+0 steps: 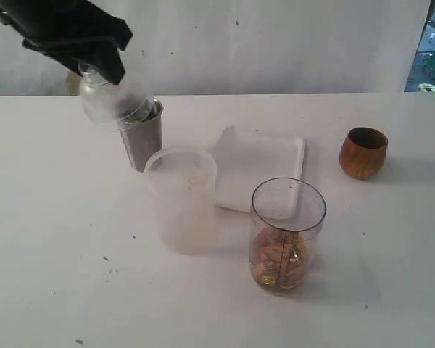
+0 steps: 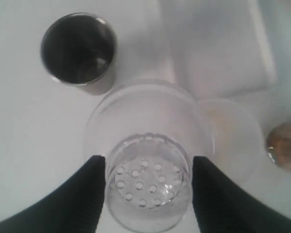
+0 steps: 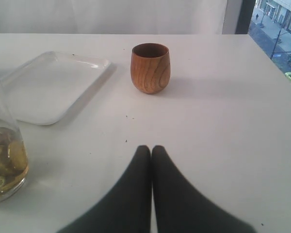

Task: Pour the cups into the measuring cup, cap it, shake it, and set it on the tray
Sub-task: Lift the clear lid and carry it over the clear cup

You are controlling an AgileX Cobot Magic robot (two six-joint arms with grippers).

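My left gripper (image 1: 101, 76) (image 2: 148, 180) is shut on a clear domed cap (image 1: 114, 101) (image 2: 148, 162) with a perforated strainer top, held in the air above the steel tumbler (image 1: 141, 138) (image 2: 79, 48). In front of the tumbler stands the frosted plastic cup (image 1: 183, 199) (image 2: 237, 138). The measuring cup (image 1: 286, 235) (image 3: 2, 155) stands uncapped at front centre, with brownish-yellow contents at its bottom. Behind it lies the white tray (image 1: 257, 167) (image 3: 48, 87). The wooden cup (image 1: 363, 152) (image 3: 150, 68) stands at the right. My right gripper (image 3: 151, 148) is shut on nothing, held well above the table; the exterior view does not show it.
A white wall backs the table. Bare tabletop lies between the wooden cup and the measuring cup, and along the front left. A window with a street outside shows at the far right.
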